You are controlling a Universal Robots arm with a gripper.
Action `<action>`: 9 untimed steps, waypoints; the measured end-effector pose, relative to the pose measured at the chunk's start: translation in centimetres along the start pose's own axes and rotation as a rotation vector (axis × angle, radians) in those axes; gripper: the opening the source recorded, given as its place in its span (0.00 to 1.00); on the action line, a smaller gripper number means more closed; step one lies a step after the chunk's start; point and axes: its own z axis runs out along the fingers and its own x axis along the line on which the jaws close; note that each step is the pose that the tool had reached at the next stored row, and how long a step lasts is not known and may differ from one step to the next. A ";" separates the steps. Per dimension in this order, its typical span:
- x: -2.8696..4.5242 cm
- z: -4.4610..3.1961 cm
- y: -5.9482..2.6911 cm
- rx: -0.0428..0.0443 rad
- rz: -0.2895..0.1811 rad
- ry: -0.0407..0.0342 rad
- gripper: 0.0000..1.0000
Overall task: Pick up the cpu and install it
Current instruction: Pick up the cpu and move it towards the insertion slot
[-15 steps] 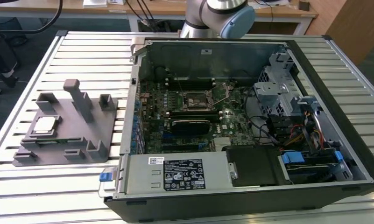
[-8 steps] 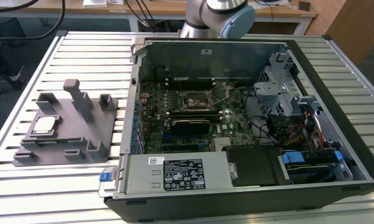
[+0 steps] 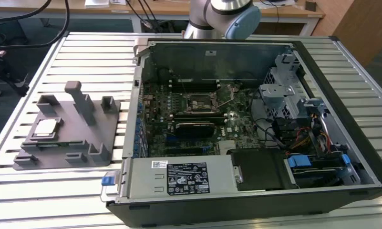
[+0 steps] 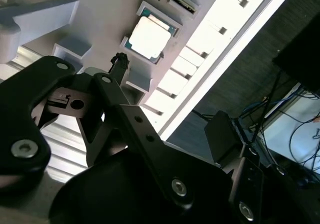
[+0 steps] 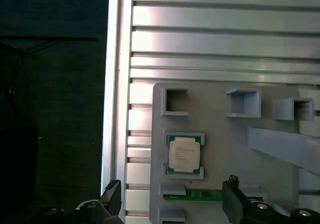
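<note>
With pincer (image 5: 172,188) spread wide and gripping nothing, hovers above the grey holder (image 5: 220,134) on the slatted tabletop (image 5: 225,34). Finds the cpu (image 5: 184,153) lying flat, silver top up, in a shallow pocket of that holder, at the exterior view's left, well apart from the open case (image 3: 216,59) and the socket (image 3: 197,102) inside it. Reads as the approach for the pick: touching nothing, with the cpu not yet between the fingers (image 5: 232,196). Probably goes best like this: centre the cpu between both fingers, square them to its sides, then descend straight and slowly. Aim for the two sides left free by the pocket's raised lips. Close gently on the thin edge only, never on the top. Keep clear of the green strip (image 5: 192,195) just beside the pocket.
</note>
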 end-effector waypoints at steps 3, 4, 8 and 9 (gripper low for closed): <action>-0.01 0.55 -0.03 0.0002 -0.018 0.0007 0.88; -0.01 0.73 -0.03 0.0001 -0.018 0.0007 0.88; -0.45 1.48 -0.07 0.0002 -0.018 0.0007 0.88; -0.61 1.69 -0.09 0.0002 -0.018 0.0006 0.88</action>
